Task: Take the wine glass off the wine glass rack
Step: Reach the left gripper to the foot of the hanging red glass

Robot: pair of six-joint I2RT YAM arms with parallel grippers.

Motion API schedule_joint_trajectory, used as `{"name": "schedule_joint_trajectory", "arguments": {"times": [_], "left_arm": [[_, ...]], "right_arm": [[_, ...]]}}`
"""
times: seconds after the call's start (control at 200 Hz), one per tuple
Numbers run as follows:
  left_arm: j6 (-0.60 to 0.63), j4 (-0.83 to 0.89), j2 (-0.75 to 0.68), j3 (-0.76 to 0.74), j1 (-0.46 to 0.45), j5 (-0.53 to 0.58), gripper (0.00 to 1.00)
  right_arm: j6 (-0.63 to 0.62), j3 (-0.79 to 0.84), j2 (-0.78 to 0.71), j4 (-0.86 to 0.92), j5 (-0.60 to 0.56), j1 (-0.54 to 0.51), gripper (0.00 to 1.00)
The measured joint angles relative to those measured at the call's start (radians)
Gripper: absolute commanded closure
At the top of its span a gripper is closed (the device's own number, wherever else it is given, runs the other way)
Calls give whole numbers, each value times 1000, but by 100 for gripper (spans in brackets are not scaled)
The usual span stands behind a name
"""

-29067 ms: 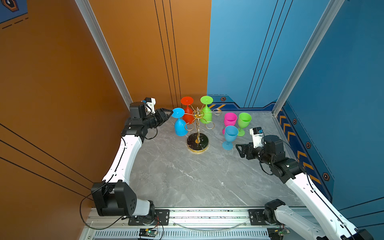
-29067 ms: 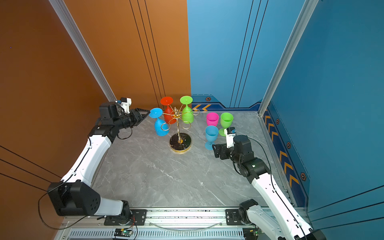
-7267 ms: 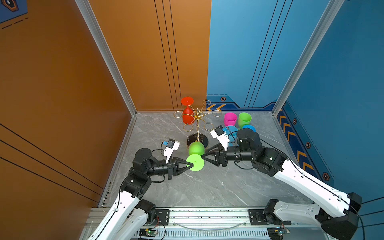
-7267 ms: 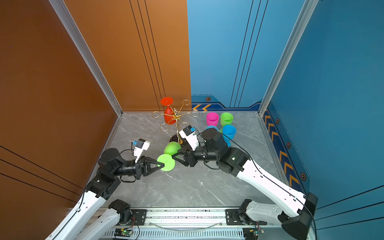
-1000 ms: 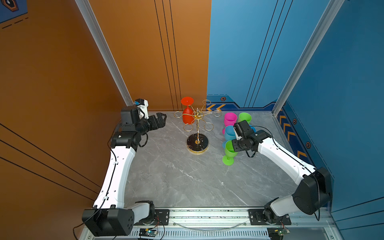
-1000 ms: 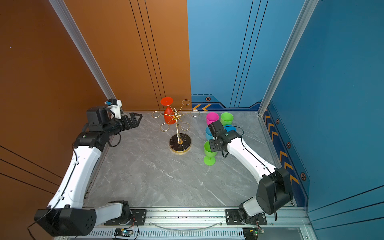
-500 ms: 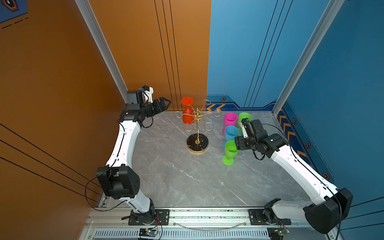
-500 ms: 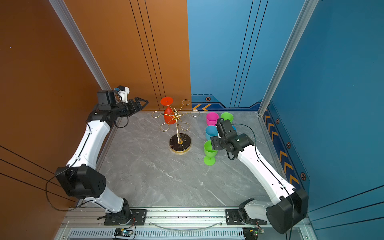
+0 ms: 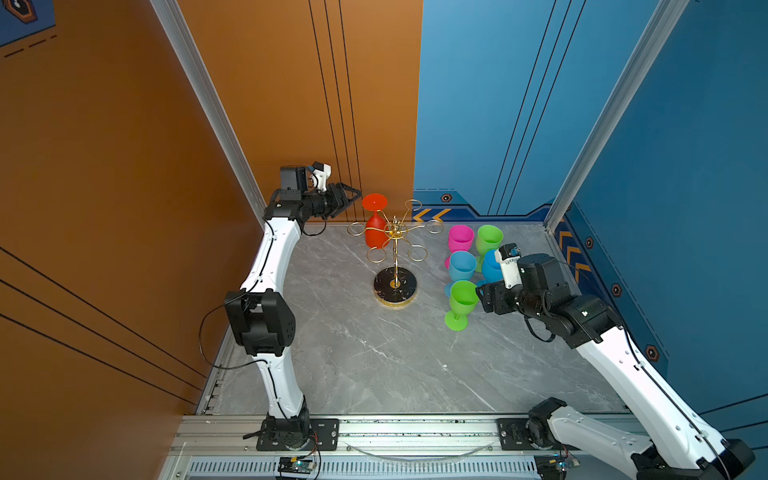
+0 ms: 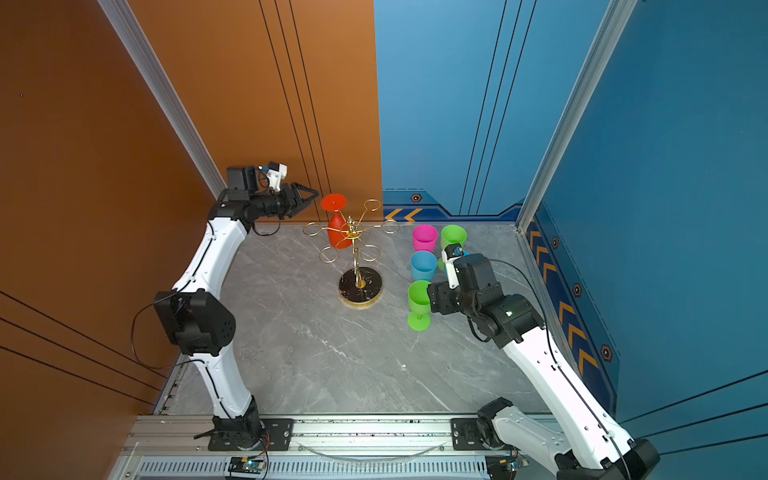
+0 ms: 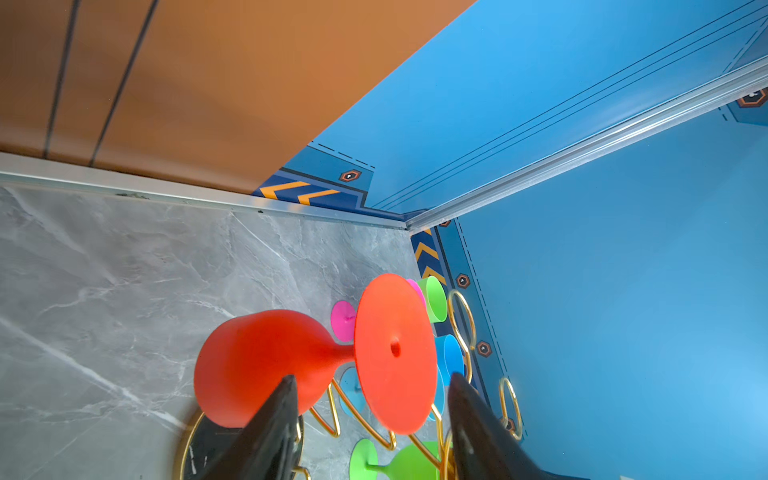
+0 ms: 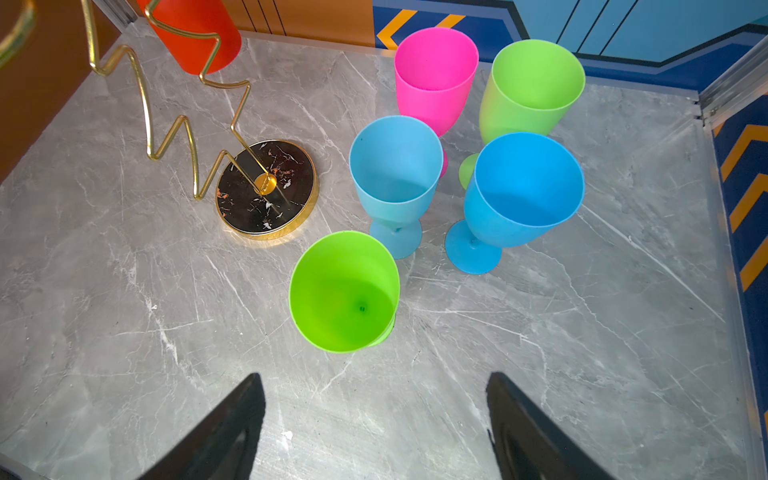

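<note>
Now that your right end effector [image 12: 374,376] has spread apart off the green glass [image 9: 460,297], your left end effector [image 9: 353,197], jaws apart, is up at the last red wine glass [image 9: 376,232], upper centre on the rack [image 9: 395,266].

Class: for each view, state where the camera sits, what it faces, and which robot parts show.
Top views: high above the front rail, looking down on the table; both whole arms show.
Left wrist: on the left arm, facing the red glass hanging on the rack; its fingers show.
Right wrist: on the right arm, looking down at five standing glasses; its fingers show.
Shared: both wrist views show the red glass and rack.
</note>
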State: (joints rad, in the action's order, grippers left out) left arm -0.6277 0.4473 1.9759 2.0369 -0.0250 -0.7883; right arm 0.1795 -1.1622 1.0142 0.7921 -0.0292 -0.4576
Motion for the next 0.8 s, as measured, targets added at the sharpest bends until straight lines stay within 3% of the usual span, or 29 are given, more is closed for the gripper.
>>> {"name": "schedule_joint_trajectory", "arguments": {"times": [0.17,0.47,0.796], "left_arm": [[-27,-2,39,7,-25,-16,53],[-55,-3,65,40,-35,-37,73],[-55,-3,65,40,-35,-43,86]], "right_arm": [[0,19,-17,0,3,0,15],[0,27,-21,-1,4,3,15],[0,31,-21,-3,5,7,15]]}}
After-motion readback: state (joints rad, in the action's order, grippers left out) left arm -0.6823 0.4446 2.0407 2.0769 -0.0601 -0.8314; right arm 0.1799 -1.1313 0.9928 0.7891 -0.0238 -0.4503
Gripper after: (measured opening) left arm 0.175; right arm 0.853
